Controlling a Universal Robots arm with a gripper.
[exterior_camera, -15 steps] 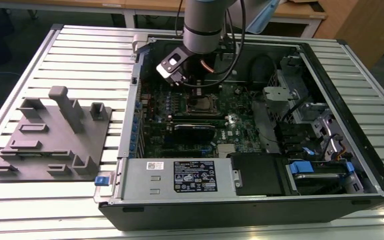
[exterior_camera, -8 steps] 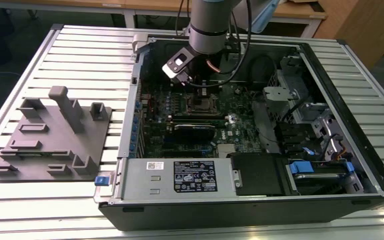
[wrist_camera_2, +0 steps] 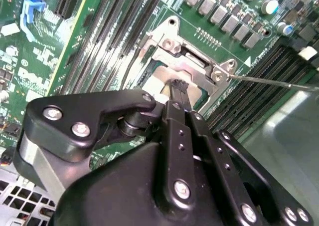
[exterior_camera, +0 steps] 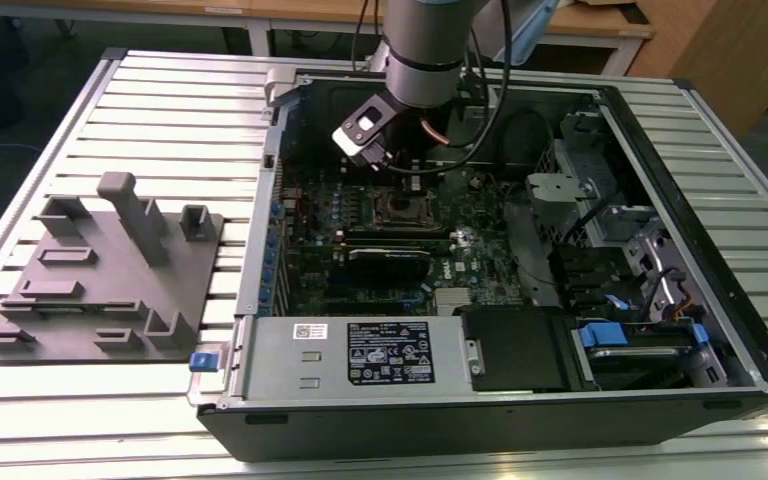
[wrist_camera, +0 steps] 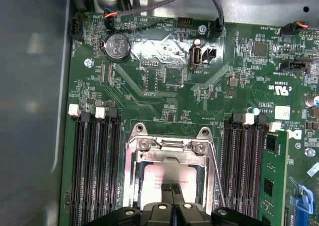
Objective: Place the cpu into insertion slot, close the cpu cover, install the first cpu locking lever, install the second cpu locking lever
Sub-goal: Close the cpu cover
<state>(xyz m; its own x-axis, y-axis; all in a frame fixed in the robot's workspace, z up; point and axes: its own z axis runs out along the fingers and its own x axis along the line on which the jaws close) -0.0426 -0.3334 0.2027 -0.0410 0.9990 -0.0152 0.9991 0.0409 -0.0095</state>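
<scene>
— Slatted metal counter (exterior_camera: 157,100), an open computer case (exterior_camera: 491,430) lying flat on it, and a grey fixture tray (exterior_camera: 91,290) just beside the case on the exterior view's left. Where is the arm?

— The arm (exterior_camera: 424,45) reaches down into the case over the green board, with black cables (exterior_camera: 491,110) hanging close beside it. A power supply box (exterior_camera: 291,355) fills the case's edge nearest the exterior camera, well apart from the work.

— And the cpu?

— The cpu (wrist_camera: 162,176) sits in the insertion slot (exterior_camera: 398,208). Its pale metal top shows through the square cut-out of the cpu cover (wrist_camera: 169,146).

— Is the cover down?

— It seems to lie over the socket, though from these angles I cannot tell whether it rests fully flat.

— The jaws?

— Pressed together with nothing seen between them. In both wrist views their tips hang right over the middle of the cpu.

— What stands in the way?

— Their own black body hides a good part of the socket in the second wrist view. A thin wire locking lever (wrist_camera_2: 269,80) sticks out from the socket's corner and slants away over the memory slots (wrist_camera: 97,171), which flank the socket on both sides. A green memory module (wrist_camera: 273,181) stands upright in one outer slot. A coin battery (wrist_camera: 116,46) sits further off on the board.
</scene>
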